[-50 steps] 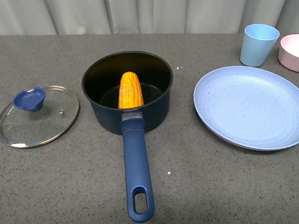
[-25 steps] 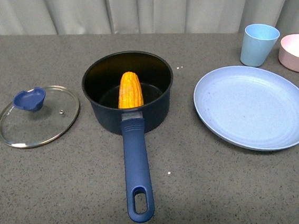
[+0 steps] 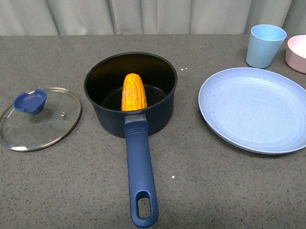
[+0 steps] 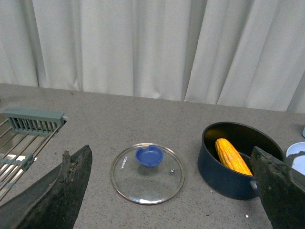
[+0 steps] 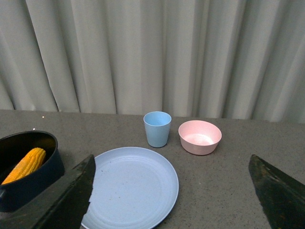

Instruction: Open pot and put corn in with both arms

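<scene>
At table centre the pot is sitting uncovered, handle pointing to 6 o'clock toward the robot. The corn is lying inside it, leaning against the near wall just above the handle joint. The lid is resting flat on the table at the pot's 9 o'clock, knob up, clear of the pot. At 3 o'clock a blue plate is sitting; cup and pink bowl are standing beyond it around 1 o'clock. Left gripper is hanging spread wide, holding nothing, short of the lid on the robot's side. Right gripper is likewise released, short of the plate. A wire rack is showing in the left wrist view.
</scene>
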### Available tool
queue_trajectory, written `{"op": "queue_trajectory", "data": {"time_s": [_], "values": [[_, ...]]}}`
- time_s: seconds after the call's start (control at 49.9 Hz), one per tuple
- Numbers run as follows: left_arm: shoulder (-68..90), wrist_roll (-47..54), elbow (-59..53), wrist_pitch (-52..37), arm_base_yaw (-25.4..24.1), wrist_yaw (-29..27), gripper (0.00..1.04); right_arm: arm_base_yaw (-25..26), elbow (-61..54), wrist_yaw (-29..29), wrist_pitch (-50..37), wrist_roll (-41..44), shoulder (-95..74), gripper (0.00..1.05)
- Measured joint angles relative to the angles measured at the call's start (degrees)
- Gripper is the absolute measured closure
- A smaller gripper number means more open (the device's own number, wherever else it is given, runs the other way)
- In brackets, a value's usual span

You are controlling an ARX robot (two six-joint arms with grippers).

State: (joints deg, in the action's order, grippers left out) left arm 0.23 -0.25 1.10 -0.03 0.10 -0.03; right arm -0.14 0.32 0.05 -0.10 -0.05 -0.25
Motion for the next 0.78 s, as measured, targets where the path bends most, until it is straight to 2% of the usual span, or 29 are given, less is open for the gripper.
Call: {"op": "queue_trajectory", "data": {"time_s": [0.02,0.1,0.782], "values": [[0.00,0.00,0.00,0.00,0.00,0.00,0.06,0.00,0.00,0.02,0.00,-0.04,0.00,0.07],[0.00,0.00,0.00,0.00,0.00,0.00,0.06,0.00,0.00,0.02,0.00,0.00,0.00,0.10],[0.00,0.00,0.00,0.00,0.00,0.00,0.06,0.00,0.00,0.02,0.00,-0.02,0.00,0.09]]}}
